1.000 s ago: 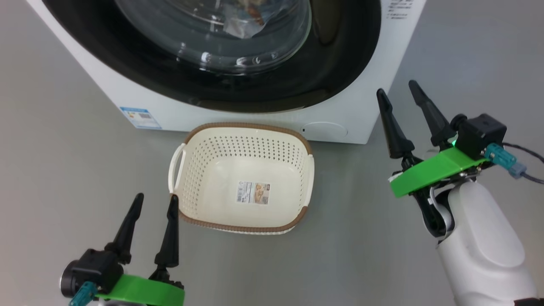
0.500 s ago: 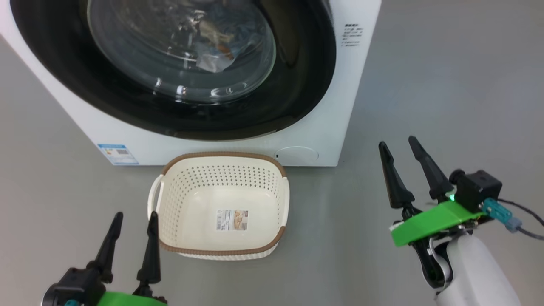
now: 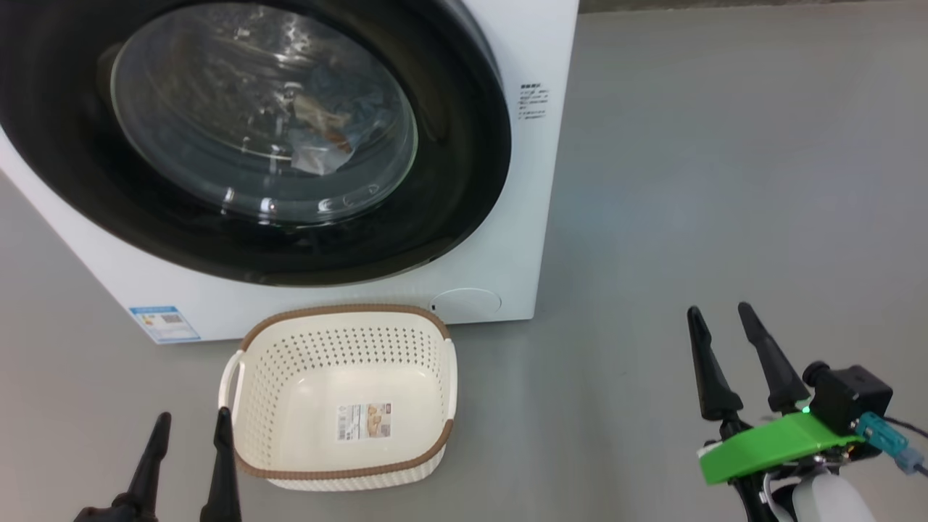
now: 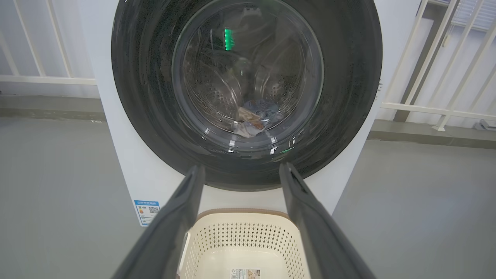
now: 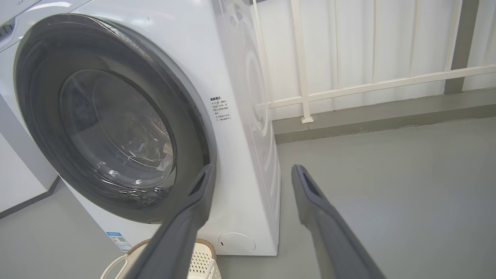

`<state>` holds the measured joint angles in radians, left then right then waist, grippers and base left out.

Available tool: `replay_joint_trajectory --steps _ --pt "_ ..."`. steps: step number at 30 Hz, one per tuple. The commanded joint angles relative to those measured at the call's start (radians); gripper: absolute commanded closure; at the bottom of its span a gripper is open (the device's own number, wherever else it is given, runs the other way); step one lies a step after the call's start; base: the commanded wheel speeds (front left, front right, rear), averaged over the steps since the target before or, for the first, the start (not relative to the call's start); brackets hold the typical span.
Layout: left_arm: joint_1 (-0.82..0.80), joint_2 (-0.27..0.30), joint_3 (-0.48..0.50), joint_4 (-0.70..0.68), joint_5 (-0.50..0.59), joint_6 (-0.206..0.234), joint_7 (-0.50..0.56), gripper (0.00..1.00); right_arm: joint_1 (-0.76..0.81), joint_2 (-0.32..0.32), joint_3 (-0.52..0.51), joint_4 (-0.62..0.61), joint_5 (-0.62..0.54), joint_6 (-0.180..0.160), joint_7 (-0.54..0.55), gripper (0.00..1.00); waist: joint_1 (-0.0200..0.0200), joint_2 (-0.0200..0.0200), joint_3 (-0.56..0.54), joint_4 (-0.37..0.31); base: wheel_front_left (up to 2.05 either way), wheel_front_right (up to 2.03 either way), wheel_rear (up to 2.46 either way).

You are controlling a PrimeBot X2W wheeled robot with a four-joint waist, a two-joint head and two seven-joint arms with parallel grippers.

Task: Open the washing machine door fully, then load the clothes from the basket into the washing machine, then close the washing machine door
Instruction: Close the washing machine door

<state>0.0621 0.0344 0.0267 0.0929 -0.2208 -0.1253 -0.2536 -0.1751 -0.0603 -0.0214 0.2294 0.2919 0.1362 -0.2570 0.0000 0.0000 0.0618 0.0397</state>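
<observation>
Head view: the grey floor (image 3: 689, 181) carries the big white boxy front-loading washing machine (image 3: 522, 217), which fills the frame from 9 to 12 o'clock. Its front faces toward 6 o'clock, tilted slightly toward 5. The large round washing machine door with the wide glossy black rim (image 3: 449, 181) lies shut, flush in that front, and its bulging clear glass porthole (image 3: 217, 109) points the same way.

The small cream-white perforated plastic basket with the brown woven-look rim (image 3: 341, 312) stands upright on the floor at 6 o'clock of the door, near the machine's base. Its mouth faces up, and its long axis runs from 9 to 3 o'clock, handles at those two ends.

The light-blue and cream clothes (image 3: 330, 134) lie bunched behind the glass, inside the drum.

The right tool (image 3: 720, 309) hangs at 3 o'clock of the basket, well apart, its two long dark fingers spread open and pointing to 12. The left tool (image 3: 193, 415), at 8 o'clock of the basket, is likewise open, fingers pointing to 12, one just beside the basket's wall.

A blue energy label (image 3: 164, 323) sits at the machine's lower corner, and a label sticker (image 3: 366, 422) on the basket's bottom.
</observation>
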Motion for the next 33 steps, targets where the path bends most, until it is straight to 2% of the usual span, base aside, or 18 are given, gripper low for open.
replay_joint_trajectory --steps 1,17,33 --pt "-0.008 0.016 0.037 -0.032 0.014 0.012 -0.008 0.0 0.01 0.008 0.021 -0.035 -0.011 -0.006 -0.005 0.0 0.0 0.0 -0.02 -0.02 0.0 0.0 0.0" --pt "0.044 0.016 0.032 -0.068 0.034 0.063 -0.008 0.0 0.127 0.01 -0.002 -0.059 -0.016 -0.006 -0.005 0.0 0.0 0.0 -0.057 -0.028 0.0 0.0 0.0" --pt "0.058 0.016 0.015 -0.073 0.038 0.088 -0.008 0.0 0.138 0.01 0.003 -0.06 -0.02 -0.006 -0.005 0.0 0.0 0.0 -0.059 -0.019 0.0 0.0 0.0"
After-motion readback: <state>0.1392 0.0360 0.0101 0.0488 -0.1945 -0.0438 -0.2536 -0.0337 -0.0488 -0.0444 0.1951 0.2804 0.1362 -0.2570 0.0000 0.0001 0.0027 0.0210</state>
